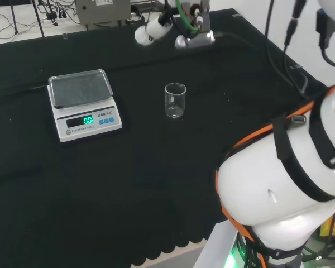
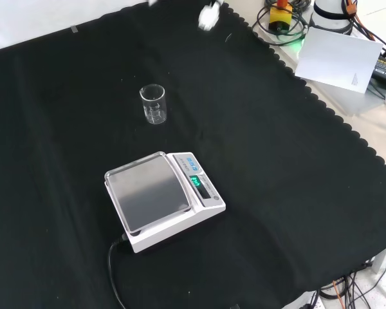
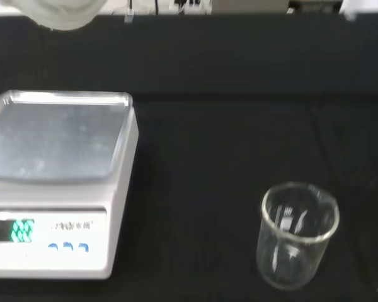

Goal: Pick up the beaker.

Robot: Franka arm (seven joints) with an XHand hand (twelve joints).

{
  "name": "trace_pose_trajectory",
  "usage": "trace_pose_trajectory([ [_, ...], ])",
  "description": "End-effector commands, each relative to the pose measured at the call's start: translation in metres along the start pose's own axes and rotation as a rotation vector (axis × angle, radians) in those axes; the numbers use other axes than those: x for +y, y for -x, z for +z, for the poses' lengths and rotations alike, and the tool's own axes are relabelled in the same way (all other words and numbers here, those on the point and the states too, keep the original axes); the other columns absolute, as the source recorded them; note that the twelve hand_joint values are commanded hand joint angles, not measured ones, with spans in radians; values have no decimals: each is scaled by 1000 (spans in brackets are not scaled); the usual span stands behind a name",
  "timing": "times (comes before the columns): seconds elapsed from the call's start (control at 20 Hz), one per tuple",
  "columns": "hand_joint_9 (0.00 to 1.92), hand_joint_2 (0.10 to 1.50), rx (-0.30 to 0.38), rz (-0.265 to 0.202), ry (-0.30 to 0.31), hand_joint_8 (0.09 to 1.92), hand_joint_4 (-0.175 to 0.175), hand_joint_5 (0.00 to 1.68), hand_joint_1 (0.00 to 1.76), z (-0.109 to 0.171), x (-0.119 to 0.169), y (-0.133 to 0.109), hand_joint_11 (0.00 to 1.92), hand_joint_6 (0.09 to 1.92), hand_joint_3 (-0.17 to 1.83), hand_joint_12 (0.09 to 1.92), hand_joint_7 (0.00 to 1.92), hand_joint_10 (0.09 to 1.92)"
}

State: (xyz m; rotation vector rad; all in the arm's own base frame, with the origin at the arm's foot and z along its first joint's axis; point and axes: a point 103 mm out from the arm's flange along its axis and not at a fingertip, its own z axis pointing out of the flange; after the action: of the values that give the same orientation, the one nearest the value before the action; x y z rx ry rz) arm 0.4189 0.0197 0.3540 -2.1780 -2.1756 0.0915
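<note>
Beaker (image 1: 175, 100) stands upright on table (image 1: 156, 184) beside scale (image 1: 85, 104), free for your approach; hand's state: can't tell.

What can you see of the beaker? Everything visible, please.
The beaker is small, clear glass, cylindrical, with a flared rim and pour lip, and faint printed graduations on its wall. It looks empty. It stands upright on the black cloth, apart from the scale, which sits to its left in the head view. Nothing touches it but the cloth.
</note>
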Motion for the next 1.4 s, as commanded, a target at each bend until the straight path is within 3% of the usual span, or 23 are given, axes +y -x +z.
trace_pose_trajectory([
  [0.05,88,846,74,-17,-43,590,24,33,689,75,51,59,0,87,-150,1218,0,869],
  [0.4,82,846,119,-15,-116,577,26,27,690,123,52,60,0,87,-150,1194,0,870],
  [0.95,66,845,121,-36,-201,524,31,16,690,167,75,48,0,87,-150,1154,0,869],
  [1.4,47,842,135,-19,-261,464,35,2,680,208,85,55,0,87,-150,1116,0,868],
])
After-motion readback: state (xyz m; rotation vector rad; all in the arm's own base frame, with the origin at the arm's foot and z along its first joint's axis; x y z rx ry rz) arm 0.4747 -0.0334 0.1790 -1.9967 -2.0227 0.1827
